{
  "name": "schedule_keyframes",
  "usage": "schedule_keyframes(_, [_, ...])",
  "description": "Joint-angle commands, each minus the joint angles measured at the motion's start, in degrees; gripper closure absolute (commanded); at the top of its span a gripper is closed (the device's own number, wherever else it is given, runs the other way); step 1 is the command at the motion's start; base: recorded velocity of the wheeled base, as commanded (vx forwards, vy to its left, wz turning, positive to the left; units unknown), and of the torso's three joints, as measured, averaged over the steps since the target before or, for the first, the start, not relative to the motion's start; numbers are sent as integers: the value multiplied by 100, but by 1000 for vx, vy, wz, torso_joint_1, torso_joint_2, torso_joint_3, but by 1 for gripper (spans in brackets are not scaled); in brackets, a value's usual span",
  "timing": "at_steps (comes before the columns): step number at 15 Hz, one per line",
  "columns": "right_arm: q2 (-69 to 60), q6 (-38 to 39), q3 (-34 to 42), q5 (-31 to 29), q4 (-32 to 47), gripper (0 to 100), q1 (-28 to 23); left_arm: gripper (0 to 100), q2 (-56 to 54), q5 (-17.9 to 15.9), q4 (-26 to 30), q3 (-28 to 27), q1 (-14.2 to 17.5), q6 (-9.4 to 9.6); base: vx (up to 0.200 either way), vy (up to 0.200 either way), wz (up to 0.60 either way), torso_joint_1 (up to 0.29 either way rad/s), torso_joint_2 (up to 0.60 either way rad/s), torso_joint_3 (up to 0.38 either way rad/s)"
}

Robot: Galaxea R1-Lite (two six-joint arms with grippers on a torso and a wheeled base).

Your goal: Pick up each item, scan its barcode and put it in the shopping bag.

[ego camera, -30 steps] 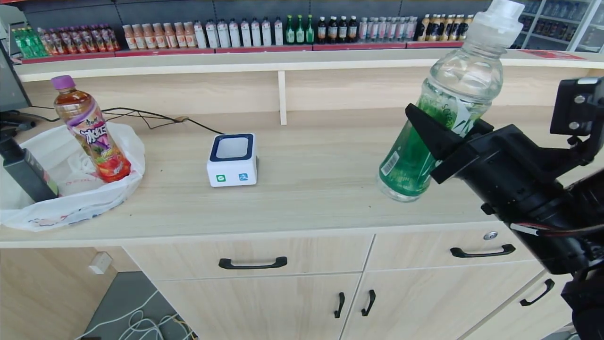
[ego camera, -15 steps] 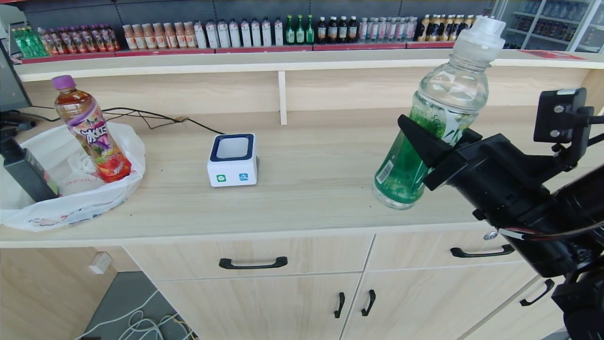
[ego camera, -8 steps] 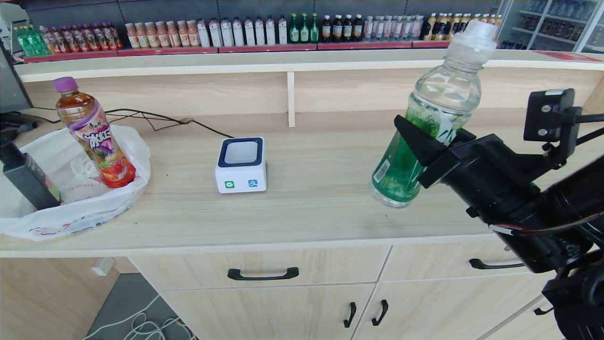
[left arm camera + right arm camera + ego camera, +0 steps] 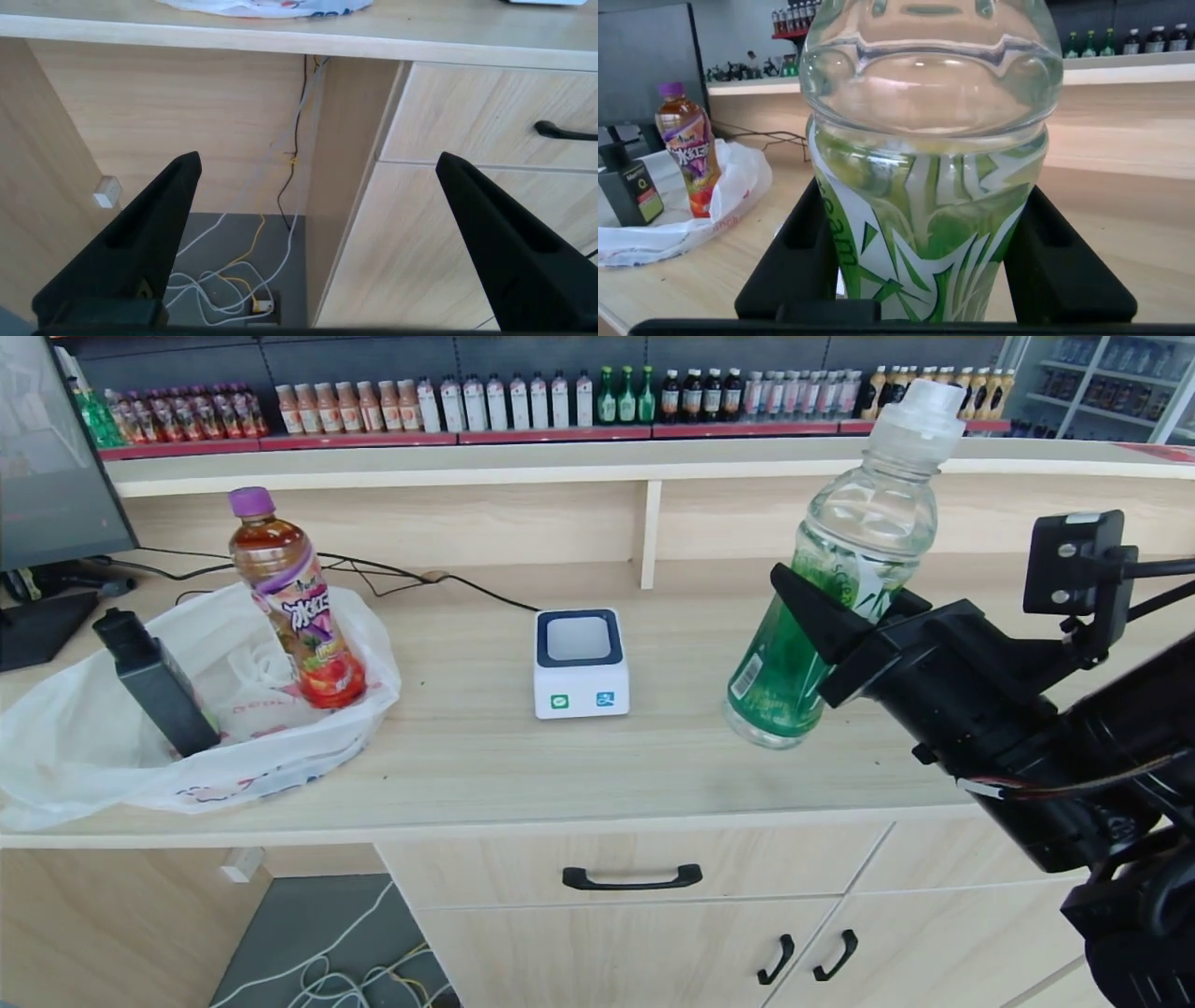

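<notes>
- green bottle (image 4: 864, 537) sat clamped at mid-body in the right tool (image 4: 845, 593), lifted over the right part of the table (image 4: 653, 756), well apart from the scanner (image 4: 580, 663).
- its long axis stood near upright, cap leaning up and away to the robot's right, base nearest the table.
- scanner lay to the robot's left of the bottle, window facing up; the barcode (image 4: 745, 678) was low on the bottle's side, turned toward the robot's left, not down at the window.
- so the coming move likely called for a carry leftward plus a tilt to bring the code over the window.
- shopping bag (image 4: 187, 775) lay farther left, past the scanner, with a tea bottle (image 4: 297, 607) and a dark box (image 4: 154, 686) in it.
- left tool (image 4: 318, 168) hung wide apart and empty below the table edge, so the right arm was the nearer one.
</notes>
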Motion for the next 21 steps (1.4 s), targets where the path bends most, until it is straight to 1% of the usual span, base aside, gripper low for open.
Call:
schedule_keyframes(1, [59, -5, -33, -4, -3, 100, 2, 0, 1, 1, 0, 0, 1, 0, 0, 200, 0, 2, 2, 2])
schedule_keyframes(6, [33, -5, -95, -4, -3, 100, 19, 0, 1, 1, 0, 0, 1, 0, 0, 200, 0, 0, 0, 2])
schedule_keyframes(10, [-47, -5, 99, -4, -3, 100, 19, 0, 1, 1, 0, 0, 1, 9, 0, 200, 0, 1, 5, 2])
schedule_keyframes(18, [-196, -5, 231, 5, -3, 100, 11, 0, 1, 1, 0, 0, 1, 9, 0, 0, 0, 0, 0, 0])
schedule_keyframes(21, [-372, 277, 521, 14, -3, 100, 46, 0, 1, 1, 0, 0, 1, 9, 0, 0, 0, 0, 0, 0])
